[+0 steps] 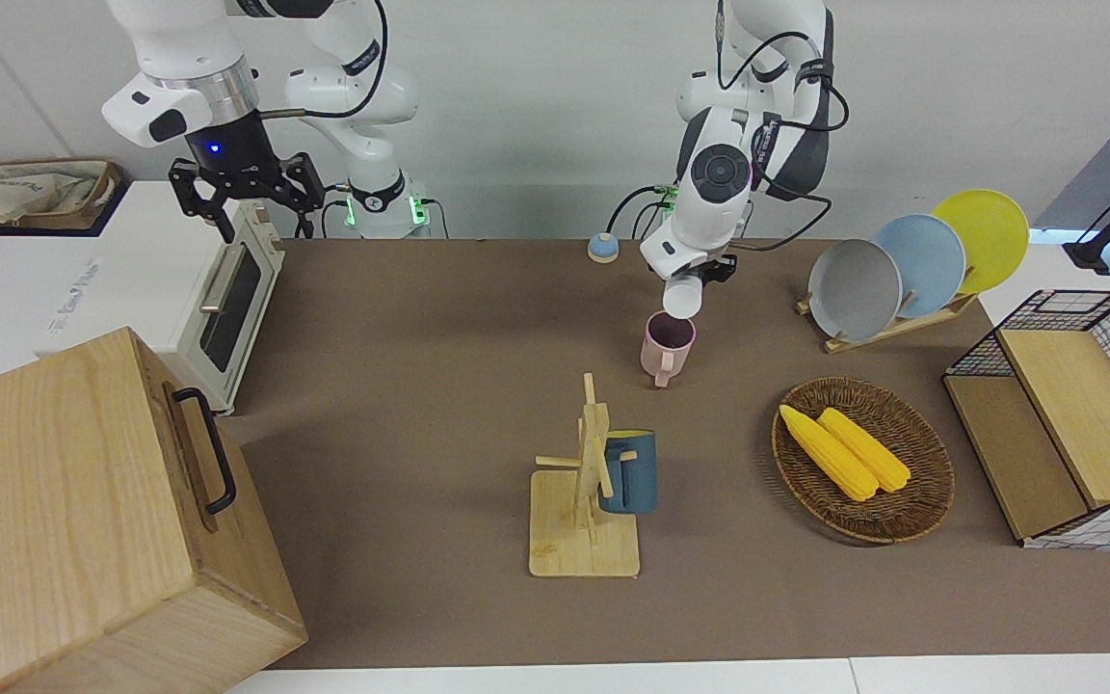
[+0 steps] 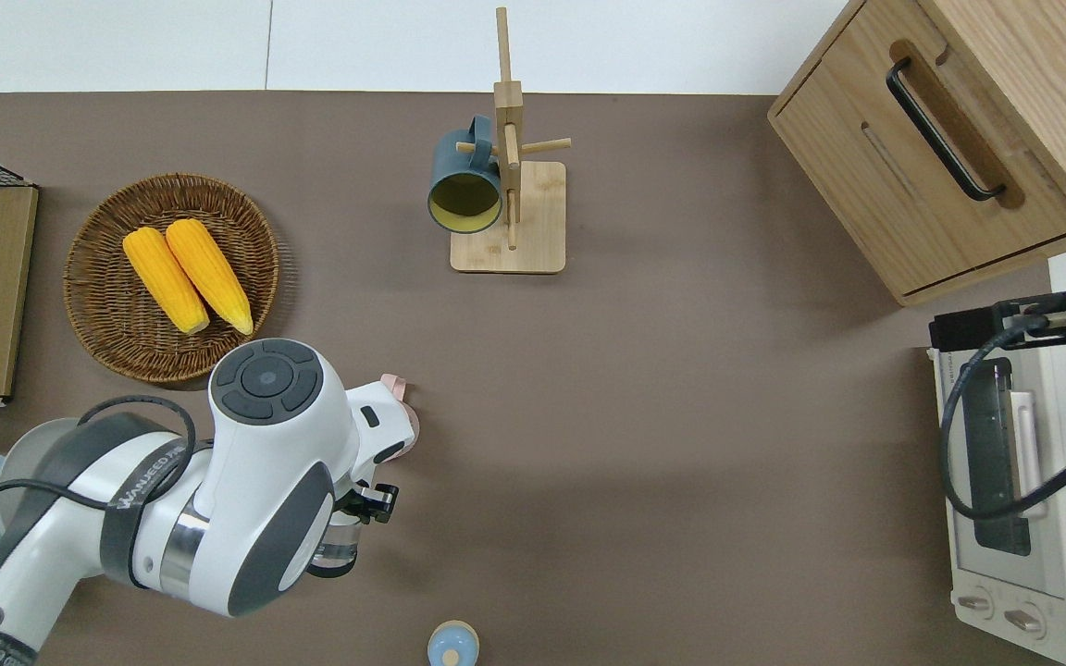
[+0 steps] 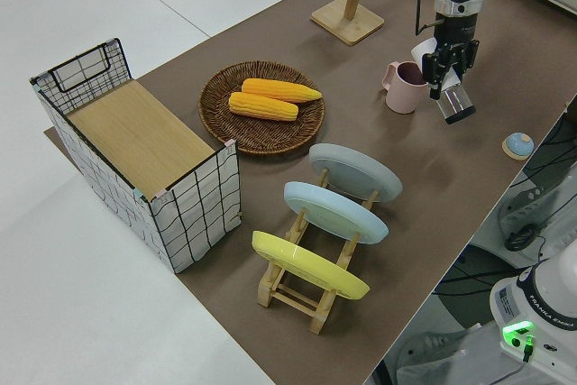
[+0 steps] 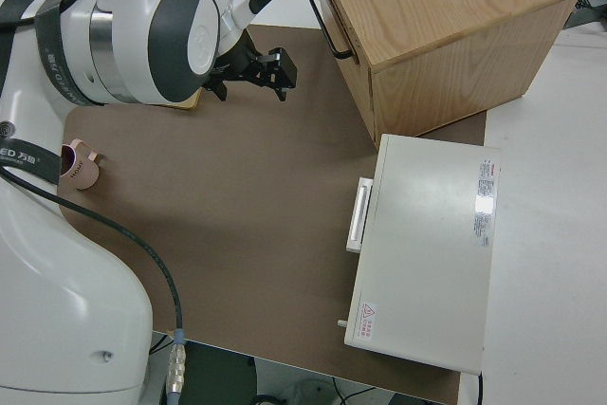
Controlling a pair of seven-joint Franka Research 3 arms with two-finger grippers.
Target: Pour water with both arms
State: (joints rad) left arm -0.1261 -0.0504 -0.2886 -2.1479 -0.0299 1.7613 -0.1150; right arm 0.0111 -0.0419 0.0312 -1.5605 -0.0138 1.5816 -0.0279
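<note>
My left gripper point(image 1: 710, 273) is shut on a white-and-clear container with a black end and holds it tilted in the air. In the overhead view the gripper point(image 2: 364, 504) and the container point(image 2: 336, 548) are over the table just nearer to the robots than a pink mug point(image 1: 667, 345). The mug stands upright on the brown mat, mostly hidden under the wrist from overhead, with only its handle point(image 2: 396, 386) showing. The left side view shows the container point(image 3: 457, 104) beside the mug point(image 3: 405, 86). My right arm is parked, its gripper point(image 1: 245, 189) open and empty.
A wooden mug tree point(image 1: 585, 501) with a dark blue mug point(image 1: 629, 472) stands mid-table. Toward the left arm's end are a wicker basket point(image 1: 921, 501) with two corn cobs point(image 1: 844, 449), a plate rack point(image 1: 902, 323) and a wire crate point(image 1: 1075, 414). A toaster oven point(image 1: 223, 308), a wooden cabinet point(image 1: 83, 520) and a small blue knob point(image 1: 601, 248) are also present.
</note>
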